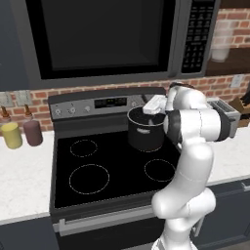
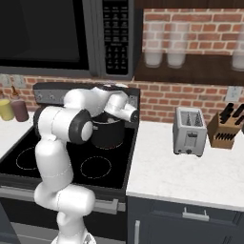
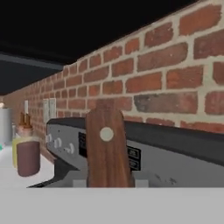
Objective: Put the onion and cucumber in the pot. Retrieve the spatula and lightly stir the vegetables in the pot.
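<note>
A toaster (image 2: pixel 189 130) and knife block (image 2: pixel 225 128) stand beside the stove (image 1: pixel 112 171).

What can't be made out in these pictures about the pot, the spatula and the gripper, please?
- Inside of the pot: hidden by its own wall and the arm in both base views, so onion and cucumber cannot be confirmed.
- Spatula blade: hidden behind the gripper's own body in the hand view, handle alone showing.
- Gripper fingertips: only small pale bits showing on either side of that handle.

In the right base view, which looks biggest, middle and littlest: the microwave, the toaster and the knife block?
Largest to smallest as they look there:
1. microwave, by far the biggest, and cut off at the picture's edge.
2. toaster.
3. knife block, only a little smaller than the toaster and cut off at the right edge, so that ranking is unsure.
</note>
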